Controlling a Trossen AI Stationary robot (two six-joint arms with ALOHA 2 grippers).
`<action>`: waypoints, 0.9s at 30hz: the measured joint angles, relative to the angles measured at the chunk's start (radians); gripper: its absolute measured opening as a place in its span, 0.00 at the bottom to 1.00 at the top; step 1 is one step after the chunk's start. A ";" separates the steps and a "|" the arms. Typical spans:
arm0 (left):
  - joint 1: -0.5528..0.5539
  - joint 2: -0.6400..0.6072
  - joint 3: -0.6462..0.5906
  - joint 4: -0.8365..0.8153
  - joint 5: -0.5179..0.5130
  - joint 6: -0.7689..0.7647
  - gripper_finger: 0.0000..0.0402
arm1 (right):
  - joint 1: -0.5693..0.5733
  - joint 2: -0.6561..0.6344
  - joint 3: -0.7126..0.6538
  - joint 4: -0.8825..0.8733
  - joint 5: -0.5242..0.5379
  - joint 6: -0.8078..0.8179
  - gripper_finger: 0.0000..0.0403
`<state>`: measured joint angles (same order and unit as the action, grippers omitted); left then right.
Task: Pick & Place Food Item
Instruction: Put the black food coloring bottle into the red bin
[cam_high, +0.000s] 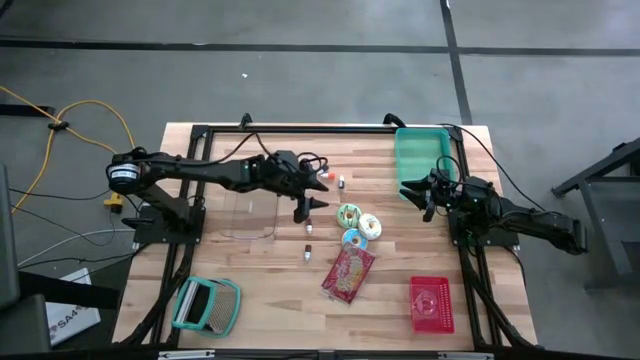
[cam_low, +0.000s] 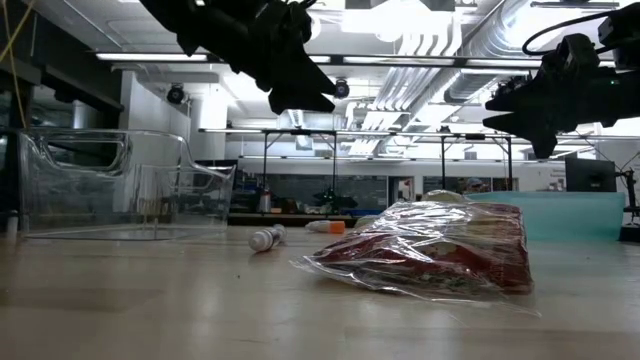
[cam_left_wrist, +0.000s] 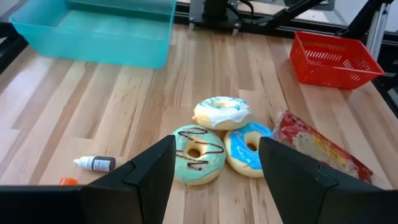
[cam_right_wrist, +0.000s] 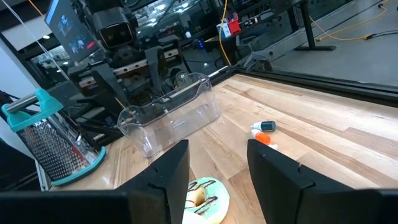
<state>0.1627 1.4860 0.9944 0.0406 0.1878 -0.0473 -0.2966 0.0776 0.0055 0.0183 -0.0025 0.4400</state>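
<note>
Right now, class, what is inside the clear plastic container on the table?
The clear plastic container looks empty: the wooden table shows through its floor and walls in the high view. Nothing visible lies inside; the left arm crosses over its top edge.

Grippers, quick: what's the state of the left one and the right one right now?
Left gripper: open, empty, in the air left of the donuts.
Right gripper: open, holding nothing, by the teal bin.

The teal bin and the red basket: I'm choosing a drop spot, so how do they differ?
The teal bin has solid walls; the red basket has slotted, see-through walls. The teal bin looks larger than the red basket. In the high view, the teal bin sits at the table's far edge, the red basket near the front edge. Both are open-topped, rectangular and look empty.
</note>
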 joint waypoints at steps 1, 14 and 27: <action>0.000 0.000 0.000 -0.001 0.000 -0.006 0.56 | 0.000 0.000 0.000 0.000 0.000 0.000 0.37; 0.001 0.000 0.000 -0.089 -0.001 -0.016 0.56 | 0.000 0.000 0.000 0.000 0.000 0.000 0.37; 0.094 0.017 0.101 -0.314 -0.067 0.069 0.56 | 0.000 0.000 0.000 0.000 0.000 0.000 0.37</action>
<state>0.2565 1.5028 1.0954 -0.2733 0.1210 0.0214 -0.2967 0.0776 0.0055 0.0183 -0.0029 0.4400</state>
